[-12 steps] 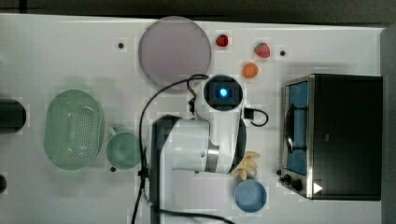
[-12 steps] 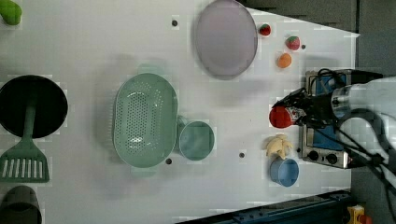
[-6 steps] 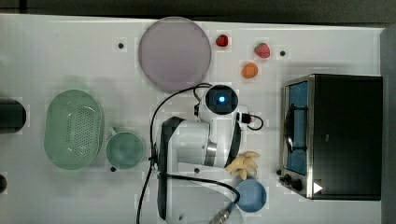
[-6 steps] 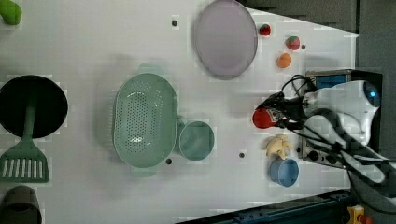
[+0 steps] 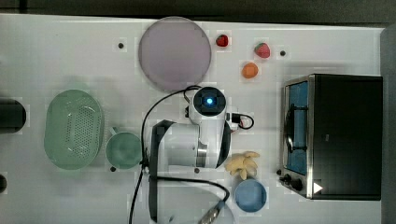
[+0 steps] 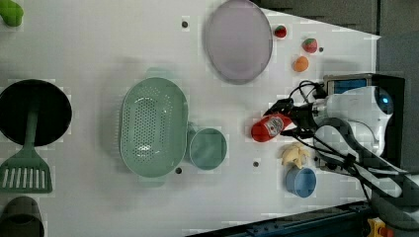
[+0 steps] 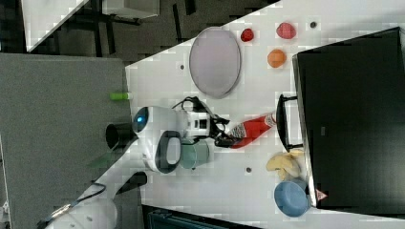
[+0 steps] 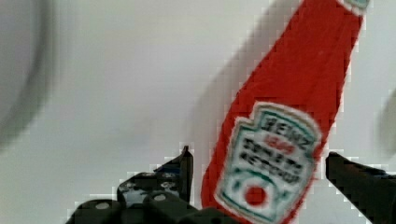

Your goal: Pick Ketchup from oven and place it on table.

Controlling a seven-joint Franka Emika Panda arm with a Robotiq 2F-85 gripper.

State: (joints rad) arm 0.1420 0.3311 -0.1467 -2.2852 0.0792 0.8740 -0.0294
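Jaws spread wide, gap either side of ketchup; I read bottle as released. Gripper straddles its base. Ketchup on table, centre-right of left view, well apart from oven. Long axis points cap-first away from jaws.

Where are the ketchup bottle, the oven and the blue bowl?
Ketchup bottle (image 6: 267,128): left view, on its red body near the label.
Oven (image 5: 348,135): top view, on its black top.
Blue bowl (image 5: 251,196): top view, on its inside.
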